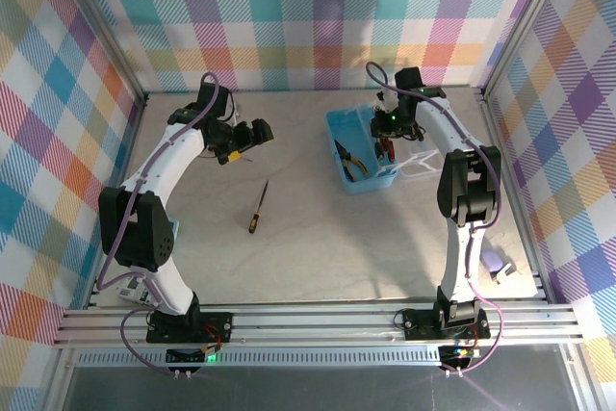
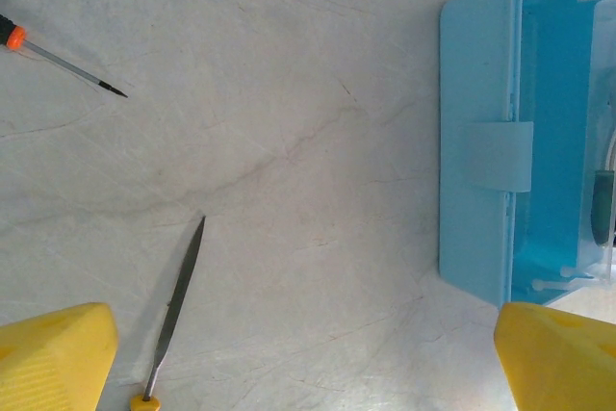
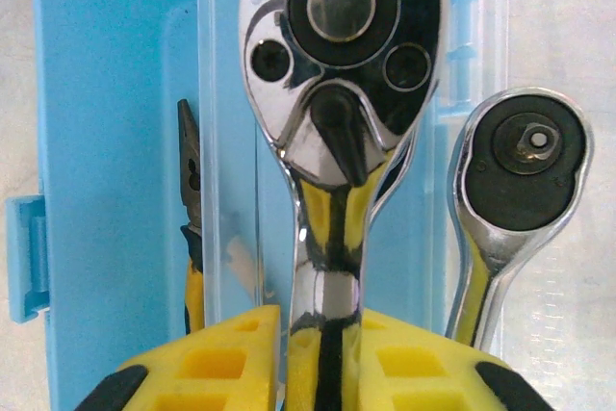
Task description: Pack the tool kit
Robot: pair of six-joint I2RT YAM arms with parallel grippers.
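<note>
Your right gripper (image 3: 322,358) pinches the chrome ratchet wrench (image 3: 337,64) over the light blue translucent plastic case (image 3: 106,141) (yellow-handled pliers (image 3: 191,199) already inside), ready for lowering in; your left gripper (image 2: 303,363) hangs spread wide above the yellow-handled file (image 2: 176,305)

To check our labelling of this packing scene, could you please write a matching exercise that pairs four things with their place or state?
Things:
1. ratchet wrench
2. pliers
3. orange-handled screwdriver
4. left tool

Places or states:
A. lying on the table
B. open, holding nothing
C. gripped by the right tool
D. lying inside the blue case

Pairs: 1-C, 2-D, 3-A, 4-B
</note>
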